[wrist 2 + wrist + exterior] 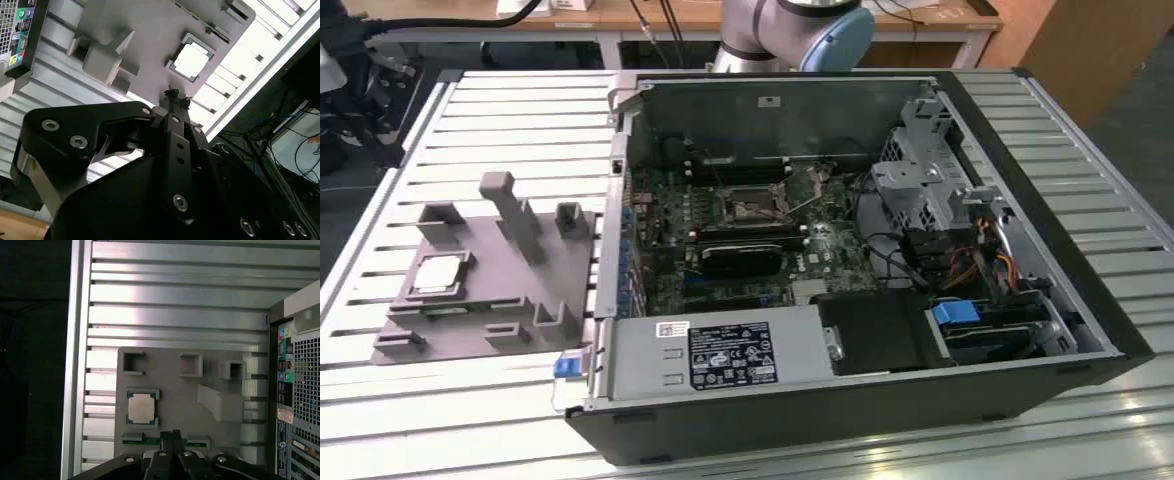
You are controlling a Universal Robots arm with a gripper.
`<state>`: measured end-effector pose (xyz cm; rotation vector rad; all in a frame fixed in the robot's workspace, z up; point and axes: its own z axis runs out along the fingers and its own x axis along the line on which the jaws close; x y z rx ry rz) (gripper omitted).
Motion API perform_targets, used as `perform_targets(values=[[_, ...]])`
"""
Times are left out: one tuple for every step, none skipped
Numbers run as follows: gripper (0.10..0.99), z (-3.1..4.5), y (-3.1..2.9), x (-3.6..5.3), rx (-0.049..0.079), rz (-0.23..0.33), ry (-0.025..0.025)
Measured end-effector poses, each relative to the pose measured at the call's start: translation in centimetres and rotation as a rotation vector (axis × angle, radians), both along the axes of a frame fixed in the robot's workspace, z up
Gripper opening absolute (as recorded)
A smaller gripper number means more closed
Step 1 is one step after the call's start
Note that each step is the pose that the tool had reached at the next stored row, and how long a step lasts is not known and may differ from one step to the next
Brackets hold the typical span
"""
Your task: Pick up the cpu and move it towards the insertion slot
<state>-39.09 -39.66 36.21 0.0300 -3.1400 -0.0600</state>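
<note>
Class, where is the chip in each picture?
Exterior view: chip in the grey tray, on the exterior view's left of the computer case.
First wrist view: chip in its tray recess, just beyond the hand.
Second wrist view: same recess, beyond the hand.
Shared landmark: grey tray.

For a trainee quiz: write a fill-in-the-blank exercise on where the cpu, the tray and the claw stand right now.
1. In the exterior view, the grey tray stands to the ____ of the open computer case.
2. The cpu lies in the ____, not in the insertion slot.
3. In the first wrist view, the claw holds ____.
Missing words: left; tray; nothing.
</note>
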Motion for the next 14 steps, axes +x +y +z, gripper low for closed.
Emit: perform_targets(values=[[0.102, 0.0, 0.0, 0.0, 0.0, 0.0, 0.0], [0.102, 0.0, 0.0, 0.0, 0.0, 0.0, 0.0], [0.102, 0.0, 0.0, 0.0, 0.0, 0.0, 0.0], [0.102, 0.0, 0.0, 0.0, 0.0, 0.0, 0.0], [0.102, 0.0, 0.0, 0.0, 0.0, 0.0, 0.0], [0.102, 0.0, 0.0, 0.0, 0.0, 0.0, 0.0], [0.102, 0.0, 0.0, 0.0, 0.0, 0.0, 0.0], [0.102, 0.0, 0.0, 0.0, 0.0, 0.0, 0.0], [0.102, 0.0, 0.0, 0.0, 0.0, 0.0, 0.0], [0.102, 0.0, 0.0, 0.0, 0.0, 0.0, 0.0], [0.102, 0.0, 0.0, 0.0, 0.0, 0.0, 0.0001], [0.102, -0.03, 0.0, 0.0, 0.0, 0.0, 0.0001], [0.102, -0.1, 0.0, 0.0, 0.0, 0.0, -0.0001], [0.102, -0.18, 0.0, 0.0, 0.0, 0.0, -0.0005]])
